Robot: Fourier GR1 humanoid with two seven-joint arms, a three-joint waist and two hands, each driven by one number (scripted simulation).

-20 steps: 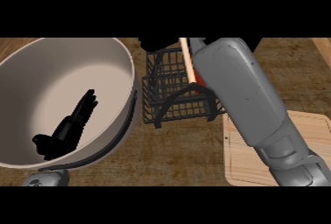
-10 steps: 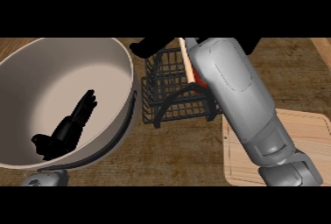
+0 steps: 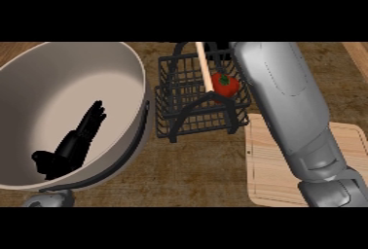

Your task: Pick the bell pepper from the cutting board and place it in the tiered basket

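Note:
A red bell pepper (image 3: 225, 84) with a green stem lies inside the black wire tiered basket (image 3: 188, 104), against its right side and next to the basket's wooden handle bar. My right forearm (image 3: 287, 112) rises from the lower right, past the basket's right side. Only a dark bit of my right hand (image 3: 218, 49) shows, at the top edge above the pepper and apart from it. The light wooden cutting board (image 3: 277, 168) lies at the lower right with nothing showing on it. My left hand (image 3: 78, 138) rests open at the left, fingers straight.
A large grey round bowl (image 3: 133, 73) fills the left side, its rim close to the basket's left wall. My left hand shows against its inside. Brown countertop (image 3: 194, 170) lies between the bowl, the basket and the board.
My right forearm has shifted rightward off the basket. The pepper, earlier mostly hidden behind the arm, now shows whole inside the basket. The left hand has not moved.

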